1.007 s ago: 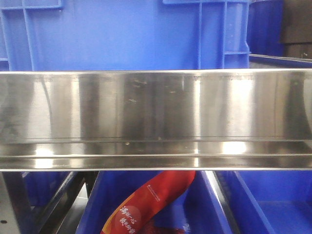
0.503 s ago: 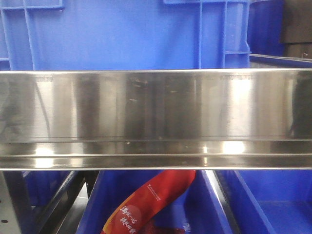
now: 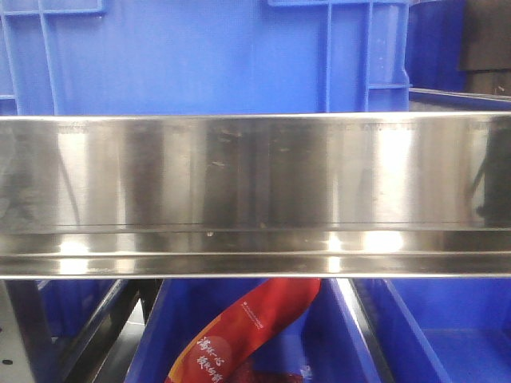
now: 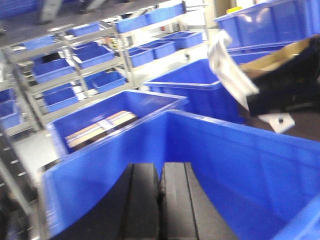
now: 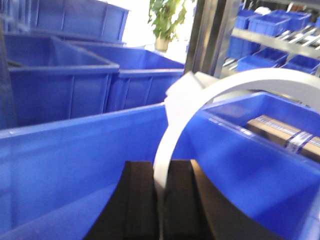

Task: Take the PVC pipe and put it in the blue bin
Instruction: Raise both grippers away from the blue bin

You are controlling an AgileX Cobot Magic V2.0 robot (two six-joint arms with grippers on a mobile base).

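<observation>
The PVC pipe (image 5: 169,140), a white arc, is pinched at its lower end between the pads of the right gripper (image 5: 161,200). It curves up past the rim of the blue bin (image 5: 75,150). The left gripper (image 4: 160,200), facing a blue crate wall (image 4: 225,160), has its pads pressed together, empty.

PVC pipe (image 5: 170,140), far end off-frame
</observation>
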